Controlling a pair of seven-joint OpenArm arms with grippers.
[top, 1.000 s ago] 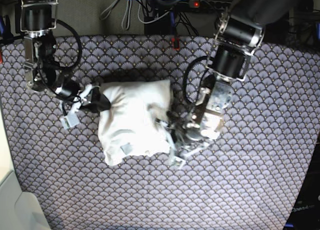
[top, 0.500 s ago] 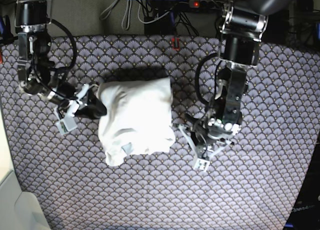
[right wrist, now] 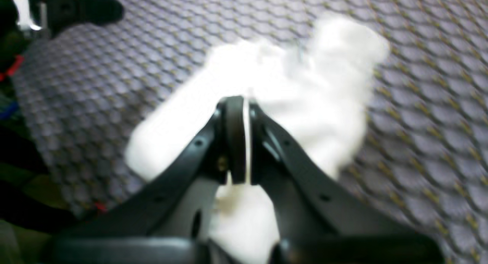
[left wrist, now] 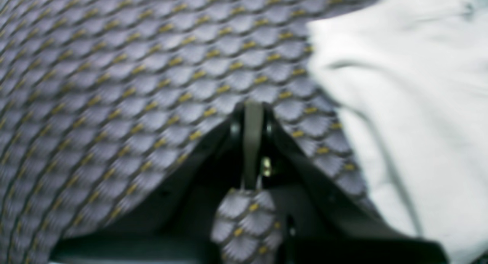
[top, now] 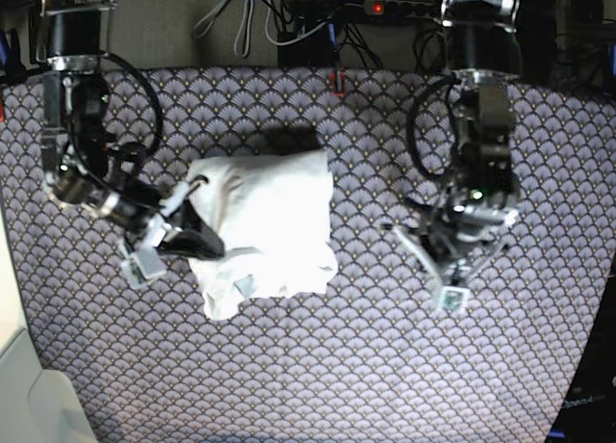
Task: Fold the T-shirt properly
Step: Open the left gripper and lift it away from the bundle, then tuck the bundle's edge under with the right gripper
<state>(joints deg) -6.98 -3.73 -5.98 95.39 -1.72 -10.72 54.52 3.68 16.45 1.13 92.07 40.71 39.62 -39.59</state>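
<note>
Sitting mid-bench, T-shirt is folded into a lumpy block, edges untidy. Right end effector nearly shut, empty; left end effector pressed together, empty. Final smoothing left.

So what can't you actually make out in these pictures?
- The T-shirt's underside and inner folds: base view, hidden by its top layer.
- The shirt's far side: left wrist view, cut off by the right edge.
</note>
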